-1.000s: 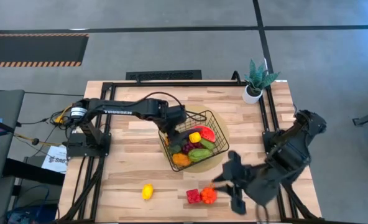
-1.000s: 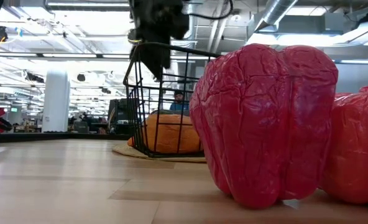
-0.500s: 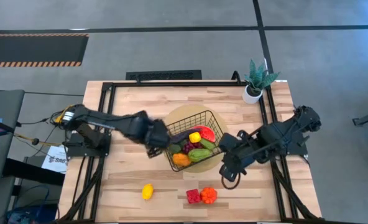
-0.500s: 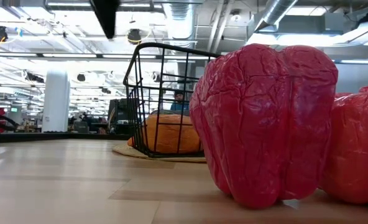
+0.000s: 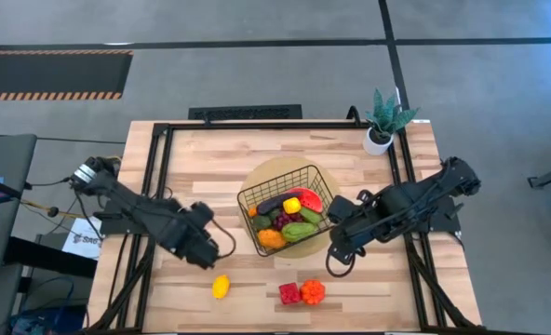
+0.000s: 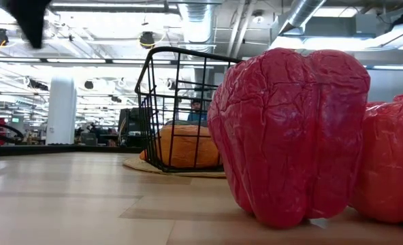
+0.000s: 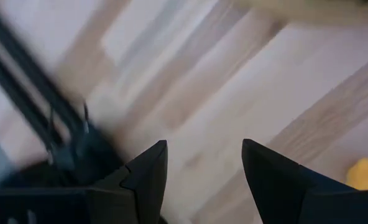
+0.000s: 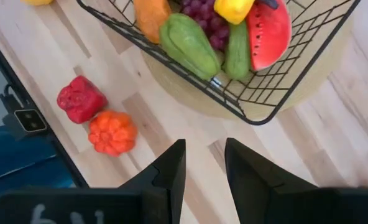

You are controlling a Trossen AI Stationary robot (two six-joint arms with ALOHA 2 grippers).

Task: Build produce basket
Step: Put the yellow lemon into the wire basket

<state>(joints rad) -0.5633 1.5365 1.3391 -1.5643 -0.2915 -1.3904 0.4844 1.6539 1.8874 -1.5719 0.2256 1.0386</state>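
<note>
While most of the produce already lies in the basket (image 5: 290, 213), which sits on a round tan mat (image 5: 257, 177) near the middle of the table (image 5: 192, 167), three pieces are left out on the wood along the front edge: a lemon (image 5: 221, 286), a red pepper (image 5: 289, 294) and an orange pepper (image 5: 313, 291), the two peppers touching each other. Judging by this, the step in hand is fetching the next loose piece, most likely the lemon. The left gripper (image 5: 208, 249) hangs near it, its fingers apart and empty, with only bare wood between them in the wrist view and the lemon at the corner. The next move calls for lowering over the lemon and closing on it, then carrying it above the basket's flared rim. The right gripper (image 5: 339, 249) waits just beside the basket, above the peppers, fingers slightly apart and holding nothing. A potted plant (image 5: 384, 119) stands at the far right corner, well clear. Nothing blocks the lemon; the full basket leaves little room for a drop.
</note>
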